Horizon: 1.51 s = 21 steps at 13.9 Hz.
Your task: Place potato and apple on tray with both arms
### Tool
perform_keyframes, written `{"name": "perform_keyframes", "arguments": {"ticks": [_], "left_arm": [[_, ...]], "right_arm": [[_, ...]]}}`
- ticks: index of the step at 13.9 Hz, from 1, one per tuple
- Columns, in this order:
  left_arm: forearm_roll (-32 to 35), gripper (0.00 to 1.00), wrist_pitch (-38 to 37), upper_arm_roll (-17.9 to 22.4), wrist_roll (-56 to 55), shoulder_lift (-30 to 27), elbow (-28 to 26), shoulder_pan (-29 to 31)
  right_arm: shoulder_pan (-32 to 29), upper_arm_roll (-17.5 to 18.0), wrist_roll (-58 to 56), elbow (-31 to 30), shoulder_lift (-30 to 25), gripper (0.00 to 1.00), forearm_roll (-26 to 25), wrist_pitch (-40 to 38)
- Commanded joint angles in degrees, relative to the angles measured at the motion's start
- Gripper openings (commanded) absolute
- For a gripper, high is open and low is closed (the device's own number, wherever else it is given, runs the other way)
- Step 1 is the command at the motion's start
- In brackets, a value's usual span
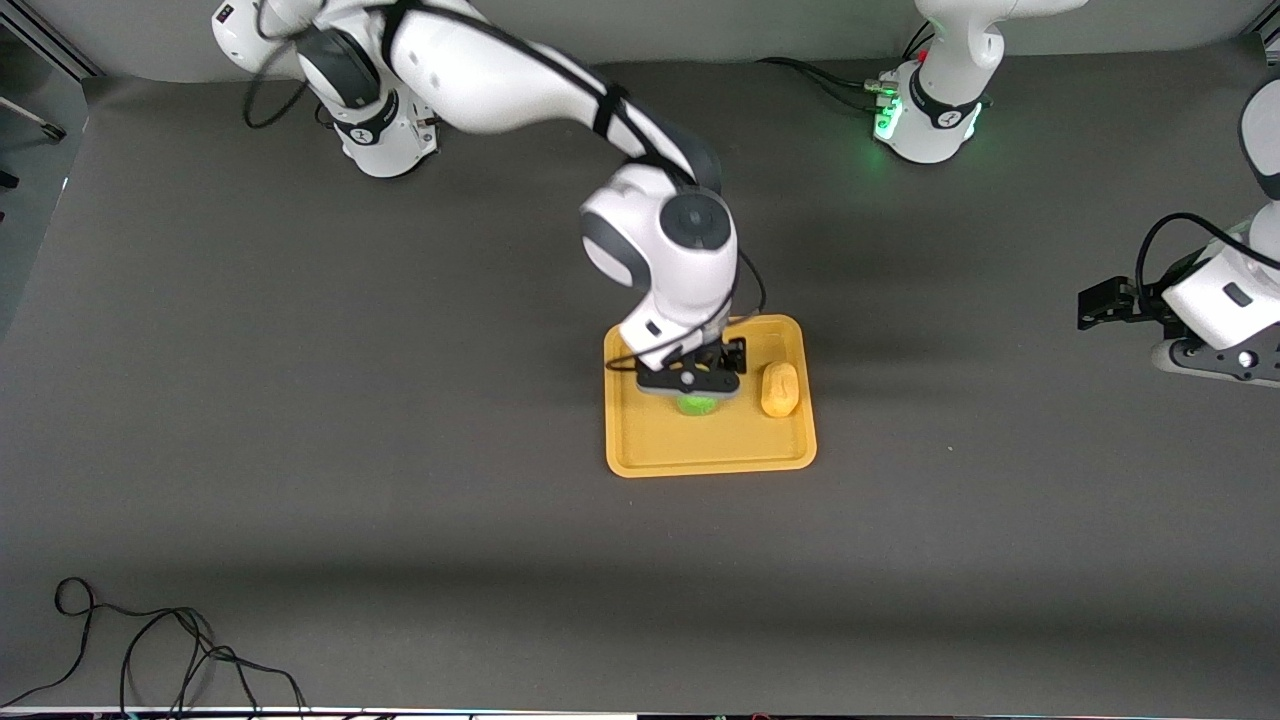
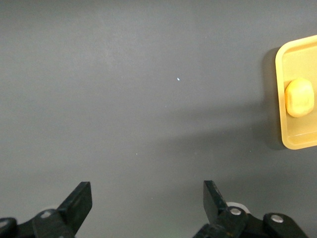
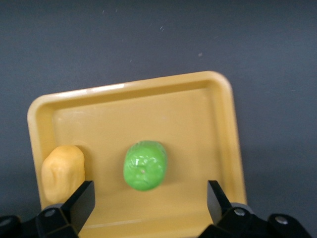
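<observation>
The tray [image 1: 710, 445] lies on the dark table [image 1: 300, 450] about midway between the two arms' ends, flat, its low rim unbroken all round; a loose black cable [image 1: 150, 650] lies on the table much nearer to the front camera, toward the right arm's end. The apple [image 1: 697, 404] rests on the tray's floor near its middle, only a sliver of green showing in the front view under the gripper; in the right wrist view it [image 3: 145, 165] sits alone on the yellow surface, touched by nothing. The potato [image 1: 779, 389] lies on the tray too, beside the apple toward the left arm's end and close against the rim there, apart from the apple. The right gripper [image 1: 692, 392] hangs directly over the apple, its fingers [image 3: 81, 201] spread wide and holding nothing, the fruit below and between them. The left gripper [image 1: 1100, 303] waits over bare table toward the left arm's end, well apart from the tray; its fingers [image 2: 79, 201] likewise stand wide apart and empty.
</observation>
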Motion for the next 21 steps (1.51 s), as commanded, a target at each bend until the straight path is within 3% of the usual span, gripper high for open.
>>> {"name": "perform_keyframes", "arguments": {"ticks": [1,4,7,10,12,17,21], "left_arm": [[-2.97,1.00,0.96,1.02,-1.27,-0.37,0.57,-1.00],[-2.81,1.00,4.04,1.02,-2.24,-0.28,-0.05,-1.08],[-2.63,1.00,4.04,1.11,-2.51,-0.37,-0.40,-1.00],[-2.63,1.00,4.74,1.20,-2.59,-0.45,0.04,-0.82],[-2.63,1.00,6.76,1.37,-2.51,-0.28,0.04,-0.47],[-2.63,1.00,7.38,1.37,-1.89,-0.01,-0.05,0.15],[-2.63,1.00,7.56,1.37,-1.89,-0.01,-0.31,0.15]], "right_arm": [[-2.24,0.00,0.43,-2.78,-8.86,1.00,-0.63,-8.11],[-8.64,0.09,-9.72,-8.30,-18.35,1.00,-0.36,-17.43],[-16.46,0.18,-22.65,-19.45,-29.42,1.00,0.51,-17.37],[-27.96,0.79,-32.93,-28.69,-38.92,1.00,4.98,-16.84],[-34.12,0.97,-40.40,-32.65,-42.88,1.00,5.79,-16.23],[-45.74,0.88,-52.81,-33.99,-44.31,1.00,5.79,-16.23],[-46.28,-2.45,-55.56,-33.64,-43.52,1.00,5.79,-15.79]]}}
